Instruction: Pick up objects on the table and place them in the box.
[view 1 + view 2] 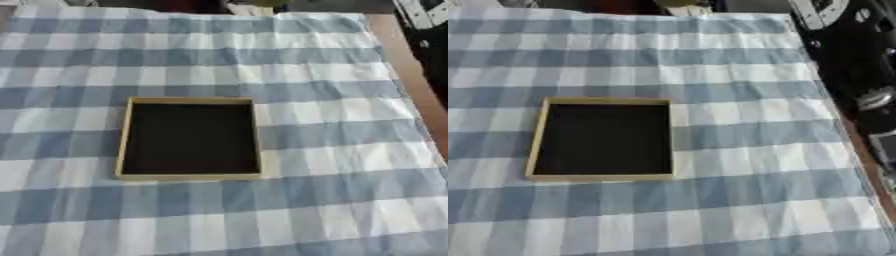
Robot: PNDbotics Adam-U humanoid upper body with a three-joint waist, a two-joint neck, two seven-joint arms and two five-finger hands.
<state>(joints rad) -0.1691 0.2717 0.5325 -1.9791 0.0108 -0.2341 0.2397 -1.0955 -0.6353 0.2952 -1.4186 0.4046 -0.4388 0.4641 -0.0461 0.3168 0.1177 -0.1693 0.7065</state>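
Note:
A shallow box with a pale wooden rim (188,176) lies flat on the checked cloth, left of the middle in both views. Its inside (191,137) is dark and I make out nothing in it. No loose object shows on the cloth around it. Neither hand shows in either view. In the right eye view, black arm parts (855,55) with a silver joint (875,97) stand beyond the table's right edge, apart from the box.
A blue and white checked cloth (341,150) covers the table. The brown table edge (413,67) runs down the right side. A white and black thing (820,11) sits at the far right corner.

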